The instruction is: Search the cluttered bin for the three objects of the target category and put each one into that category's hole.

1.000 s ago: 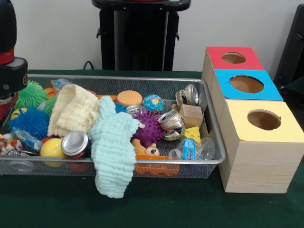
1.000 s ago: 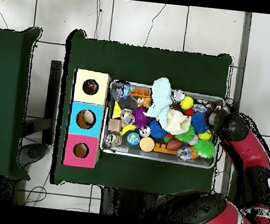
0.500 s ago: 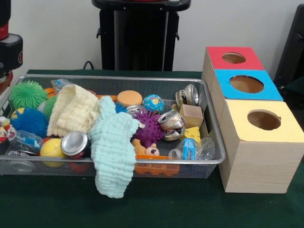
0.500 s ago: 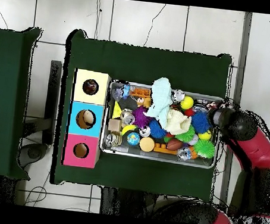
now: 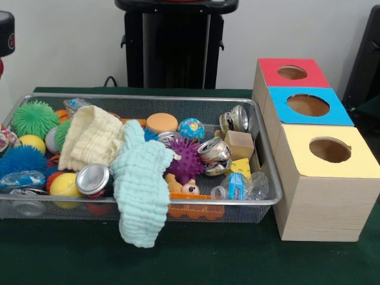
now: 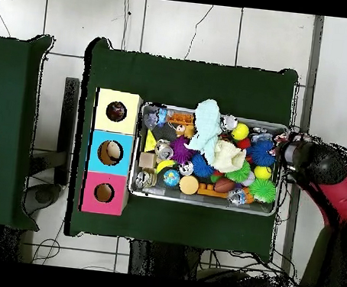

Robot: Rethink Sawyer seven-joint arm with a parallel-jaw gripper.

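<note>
A wire mesh bin (image 5: 209, 202) holds a jumble of things. A mint cloth (image 5: 142, 184) hangs over its front rim, and a cream cloth (image 5: 92, 136) lies behind it. Around them are a purple spiky ball (image 5: 187, 160), a green one (image 5: 34, 117), a blue one (image 5: 21, 160), crushed cans (image 5: 214, 151), a wooden block (image 5: 240, 144) and a yellow ball (image 5: 64, 184). The red box (image 5: 270, 68), blue box (image 5: 279, 107) and yellow box (image 5: 297, 154) each have a round hole on top. In the overhead view my gripper (image 6: 289, 150) hangs just outside the bin's (image 6: 201, 202) right end. Its state does not show.
The red and black arm (image 6: 327, 170) reaches in from the lower right of the overhead view. In the front view only a bit of the arm (image 5: 6, 27) shows at the top left edge. A plastic bottle (image 5: 240, 187) lies in the bin's corner nearest the boxes.
The arm has drawn back from the bin's end, leftward and upward out of the front view. The blue spiky ball has shifted down, and a small yellow ball now shows beside it.
</note>
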